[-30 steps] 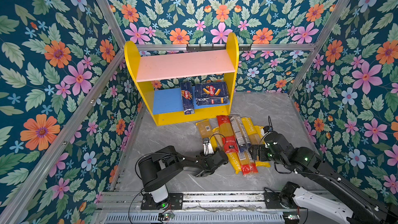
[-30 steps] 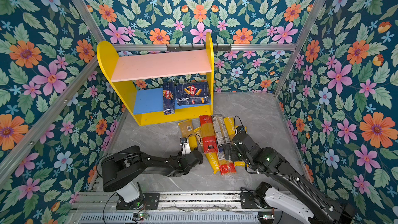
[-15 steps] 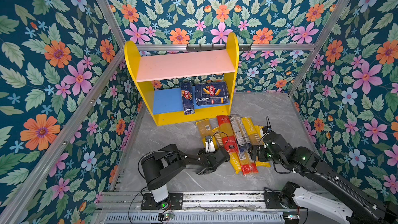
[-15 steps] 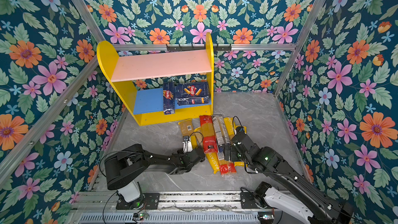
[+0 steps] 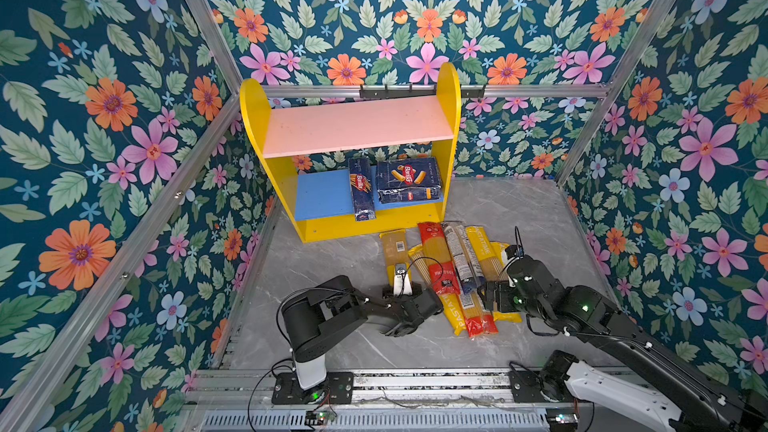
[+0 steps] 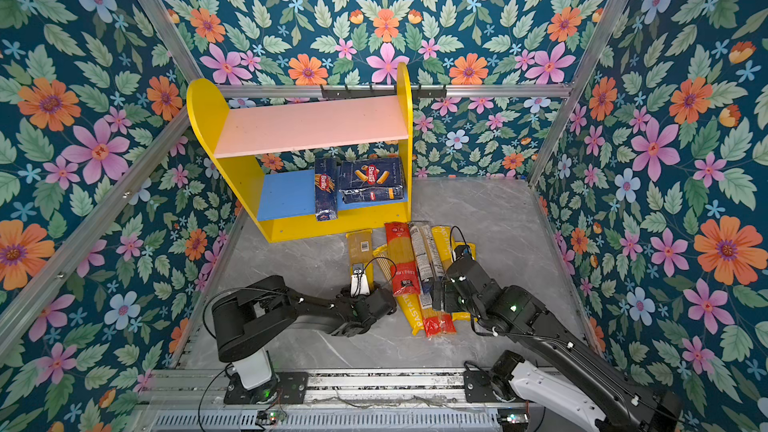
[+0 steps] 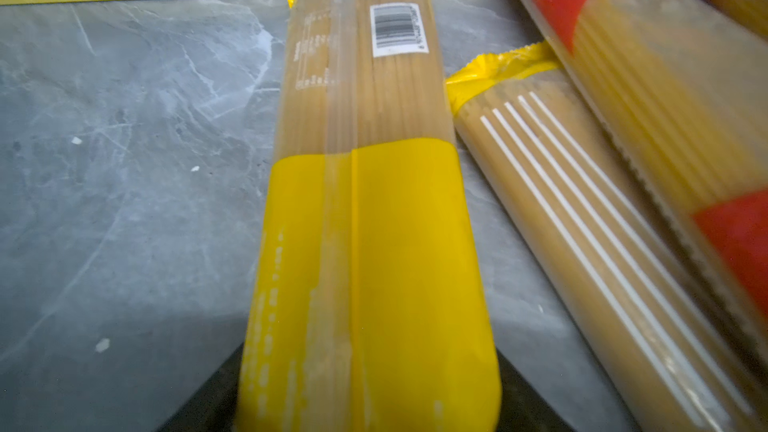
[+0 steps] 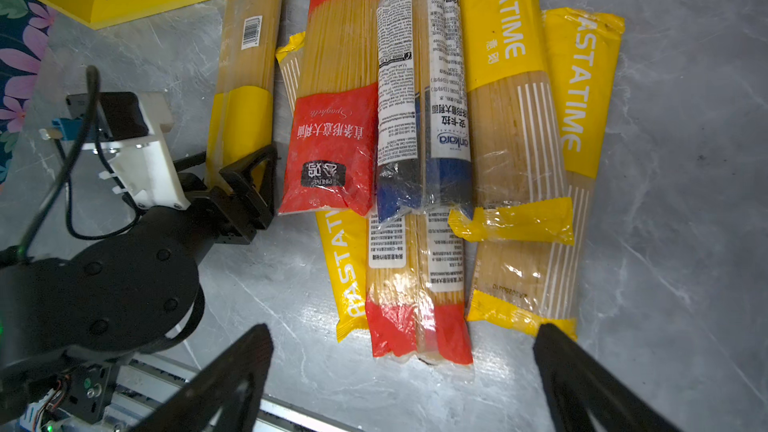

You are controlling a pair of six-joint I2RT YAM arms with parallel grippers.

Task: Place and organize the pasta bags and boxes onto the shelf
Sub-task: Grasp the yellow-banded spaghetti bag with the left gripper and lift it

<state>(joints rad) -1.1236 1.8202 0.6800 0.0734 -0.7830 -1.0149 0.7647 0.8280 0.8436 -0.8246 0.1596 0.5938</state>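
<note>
Both pasta boxes, a narrow one (image 5: 360, 189) and a wide one (image 5: 409, 178), lie on the blue lower board of the shelf (image 5: 253, 118). Several spaghetti bags lie side by side on the grey floor in front of it: a red one (image 8: 336, 97), a clear one with a blue end (image 8: 424, 97), yellow PASTATIME ones (image 8: 507, 76), and more underneath. My left gripper (image 8: 245, 172) is closing around the near yellow end of the leftmost bag (image 7: 365, 201), which points at the shelf base. My right gripper (image 8: 403, 336) hangs open above the near ends of the pile.
Flowered walls with metal rails close in the floor on three sides. The shelf's pink upper board (image 5: 357, 130) and the left half of the blue board (image 5: 324, 197) are bare. The arm bases sit on a metal rail (image 5: 415, 380) at the front edge.
The left arm's elbow has shifted slightly to the right, with its gripper staying at the yellow bag's end. The right gripper has stayed in place over the pile. The bags lie as before.
</note>
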